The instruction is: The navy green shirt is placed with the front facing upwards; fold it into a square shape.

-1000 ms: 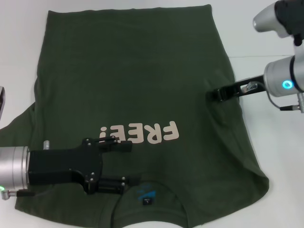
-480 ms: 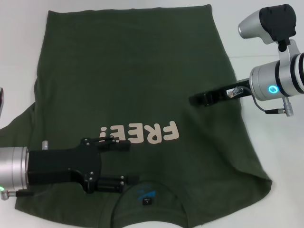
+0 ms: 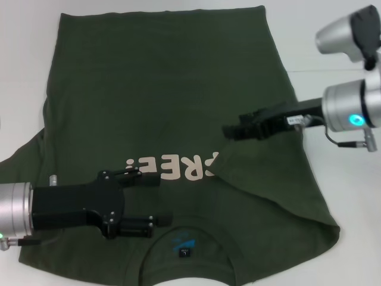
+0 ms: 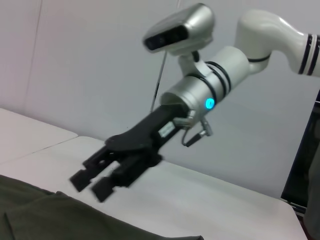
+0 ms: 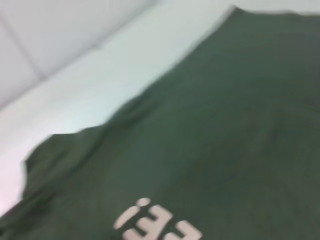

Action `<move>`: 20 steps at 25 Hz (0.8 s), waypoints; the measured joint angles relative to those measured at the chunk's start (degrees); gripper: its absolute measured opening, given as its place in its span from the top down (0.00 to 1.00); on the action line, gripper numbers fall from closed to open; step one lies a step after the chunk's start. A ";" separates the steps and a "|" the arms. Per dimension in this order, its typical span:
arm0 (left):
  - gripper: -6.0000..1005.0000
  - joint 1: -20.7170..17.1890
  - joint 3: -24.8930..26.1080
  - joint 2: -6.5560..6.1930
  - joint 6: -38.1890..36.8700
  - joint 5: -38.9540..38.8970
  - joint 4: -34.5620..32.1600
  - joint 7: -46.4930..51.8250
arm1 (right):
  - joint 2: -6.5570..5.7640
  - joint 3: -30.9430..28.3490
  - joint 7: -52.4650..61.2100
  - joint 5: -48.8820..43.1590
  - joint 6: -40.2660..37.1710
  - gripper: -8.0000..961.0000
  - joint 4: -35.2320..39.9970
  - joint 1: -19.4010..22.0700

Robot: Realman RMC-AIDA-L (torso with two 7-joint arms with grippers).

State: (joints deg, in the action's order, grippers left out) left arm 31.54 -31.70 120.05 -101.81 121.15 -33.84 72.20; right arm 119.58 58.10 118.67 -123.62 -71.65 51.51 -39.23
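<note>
Shirt (image 3: 161, 95) sleeve folded inward under right claw (image 3: 231, 131).

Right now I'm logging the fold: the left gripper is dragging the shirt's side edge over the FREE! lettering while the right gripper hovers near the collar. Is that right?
Not quite: the arms are swapped. In the head view the right gripper is drawing the side of the navy green shirt over the end of the FREE! lettering, while the left gripper hovers near the collar.

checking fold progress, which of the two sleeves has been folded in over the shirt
The sleeve on the robot's right: the right gripper has dragged its fabric inward, covering the end of the FREE! lettering. The left sleeve lies spread flat.
</note>
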 joint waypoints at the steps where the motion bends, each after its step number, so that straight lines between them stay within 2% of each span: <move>1: 0.12 0.00 0.08 0.01 0.03 -0.01 0.00 0.14 | 0.03 -0.81 -3.18 1.68 -1.21 0.48 0.05 0.99; 6: 0.12 -0.07 1.77 0.00 0.05 -0.06 0.00 1.00 | 0.04 -2.97 -24.02 12.63 -7.91 0.36 0.06 8.49; 9: 0.12 -0.08 2.84 -0.04 0.12 -0.11 -0.19 2.12 | 0.05 -3.17 -33.85 15.39 -10.92 0.29 -0.58 12.00; 11: 0.12 -0.08 3.88 -0.14 0.68 -0.12 -0.44 3.80 | -0.03 -3.24 -37.89 15.43 -13.25 0.07 -0.87 13.69; 17: 0.12 -0.48 7.68 -0.51 1.68 -0.10 -1.01 7.72 | -0.04 -3.22 -50.15 15.12 -24.86 0.05 -1.08 18.03; 20: 0.12 -1.65 8.27 -0.24 2.44 0.31 -3.63 10.63 | -0.03 -3.26 -50.97 15.14 -27.81 0.05 -1.38 18.37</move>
State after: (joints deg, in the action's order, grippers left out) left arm 29.90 -23.43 119.82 -99.36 121.45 -37.47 82.83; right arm 119.55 54.84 67.70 -108.49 -99.46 50.13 -20.86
